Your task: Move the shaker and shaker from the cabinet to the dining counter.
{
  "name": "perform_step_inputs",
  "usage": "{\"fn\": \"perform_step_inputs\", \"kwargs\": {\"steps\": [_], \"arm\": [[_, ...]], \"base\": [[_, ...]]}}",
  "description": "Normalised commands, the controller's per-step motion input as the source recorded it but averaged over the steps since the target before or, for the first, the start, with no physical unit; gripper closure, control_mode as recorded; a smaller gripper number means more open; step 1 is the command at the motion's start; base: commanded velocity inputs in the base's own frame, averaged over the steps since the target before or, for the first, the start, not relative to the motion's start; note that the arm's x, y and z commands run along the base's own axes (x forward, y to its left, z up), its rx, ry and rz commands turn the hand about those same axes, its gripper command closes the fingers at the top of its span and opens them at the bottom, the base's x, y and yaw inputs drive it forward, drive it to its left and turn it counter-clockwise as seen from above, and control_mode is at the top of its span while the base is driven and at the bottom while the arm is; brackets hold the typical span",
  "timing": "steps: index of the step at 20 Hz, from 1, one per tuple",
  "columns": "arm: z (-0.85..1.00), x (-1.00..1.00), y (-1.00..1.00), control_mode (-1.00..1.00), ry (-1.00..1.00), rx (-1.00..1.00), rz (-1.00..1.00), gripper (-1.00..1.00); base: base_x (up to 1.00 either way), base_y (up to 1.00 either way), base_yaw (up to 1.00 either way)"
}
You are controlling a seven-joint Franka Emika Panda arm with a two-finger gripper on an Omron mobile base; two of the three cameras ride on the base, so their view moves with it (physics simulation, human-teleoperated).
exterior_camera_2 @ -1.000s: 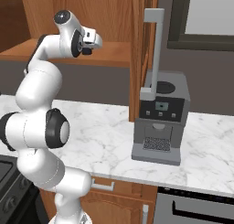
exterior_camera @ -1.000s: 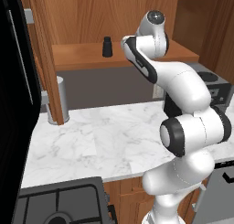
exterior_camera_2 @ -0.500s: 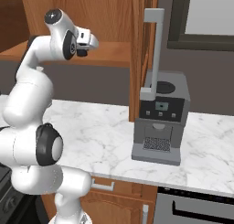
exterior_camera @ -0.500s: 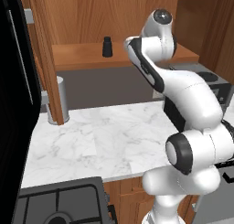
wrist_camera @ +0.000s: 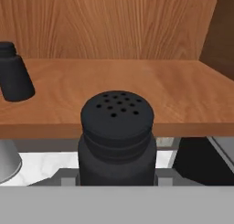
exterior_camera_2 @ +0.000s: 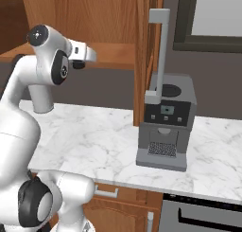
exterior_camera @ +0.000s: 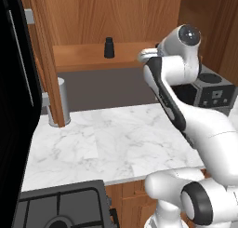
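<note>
The hand [wrist_camera: 117, 182] grips one shaker [wrist_camera: 117, 141] upright, cap up, before the shelf's [wrist_camera: 137, 95] front edge; the second shaker [exterior_camera: 109, 48] stands upright there.

Light level: bright and even in all three views, flat rendered look.
Source: cannot tell; seems diffuse, from above and in front.
Shadows: faint shade on the marble worktop [exterior_camera: 111, 138] beside the grey cylinder [exterior_camera: 62, 101].
Glare: none; the white arm [exterior_camera_2: 42, 70] is pale with mild shading.
Dark areas: black panel at the left edge of the left base view holds no detail.
Sharpness: base views crisp; in the hand view the near shaker [wrist_camera: 116, 136] looks slightly soft.
Distortion: none visible at the edges.
</note>
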Motion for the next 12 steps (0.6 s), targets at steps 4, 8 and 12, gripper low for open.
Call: {"fn": "perform_step_inputs", "kwargs": {"steps": [4,8,12], "arm": [[0.13,-1.0,-0.17,-1.0,-0.03,0.0,0.0,1.0],[0.0,-1.0,-0.03,-1.0,0.0,0.0,0.0,1.0],[0.0,-1.0,-0.02,-1.0,0.0,0.0,0.0,1.0]], "base": [[0.0,0.0,0.0],[0.0,0.0,0.0],[0.0,0.0,0.0]]}}
